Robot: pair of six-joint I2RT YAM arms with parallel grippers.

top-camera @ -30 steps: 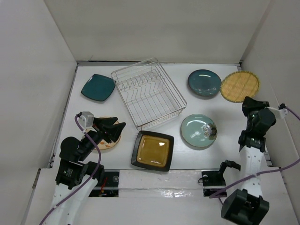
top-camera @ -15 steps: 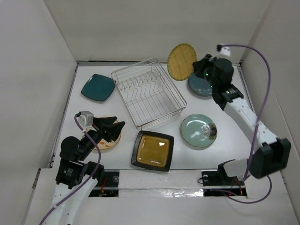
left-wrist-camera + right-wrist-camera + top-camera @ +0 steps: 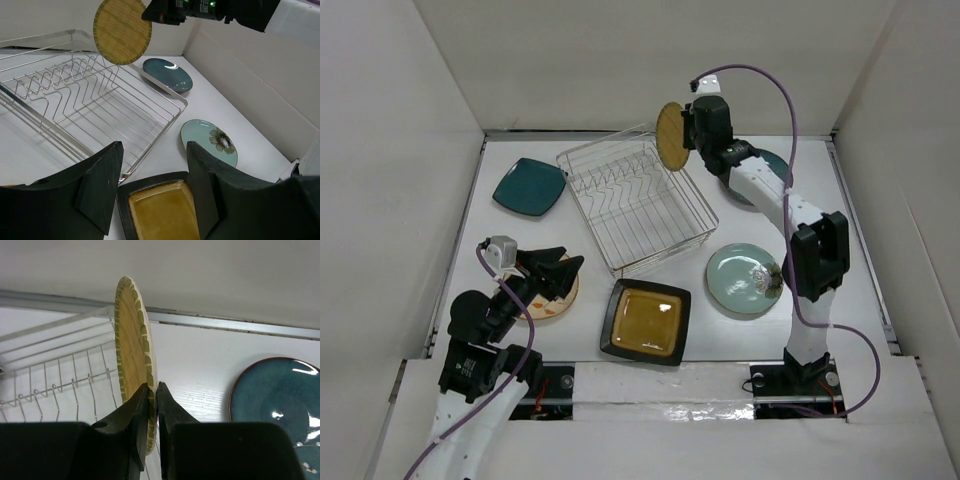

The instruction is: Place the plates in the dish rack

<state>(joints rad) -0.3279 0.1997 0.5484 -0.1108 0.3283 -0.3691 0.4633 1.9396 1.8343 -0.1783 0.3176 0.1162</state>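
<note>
My right gripper (image 3: pixel 688 135) is shut on the rim of the small yellow woven-look plate (image 3: pixel 669 138) and holds it on edge above the far right corner of the silver wire dish rack (image 3: pixel 635 197); the plate also shows in the right wrist view (image 3: pixel 134 360) and the left wrist view (image 3: pixel 122 30). My left gripper (image 3: pixel 560 268) is open and empty over the cream patterned plate (image 3: pixel 555 303). The teal square plate (image 3: pixel 529 186) lies left of the rack. The amber square plate (image 3: pixel 646 321), pale green plate (image 3: pixel 741 279) and dark blue-grey plate (image 3: pixel 167 74) lie flat on the table.
White walls (image 3: pixel 400 150) close in the table on the left, back and right. The rack (image 3: pixel 75 107) holds no plates between its tines. The right arm (image 3: pixel 785 205) stretches over the dark blue-grey plate, hiding most of it from above.
My right arm picked the yellow plate up from the far right and swung it left, turning it on edge, over the rack's far right corner. The left arm stayed put.
</note>
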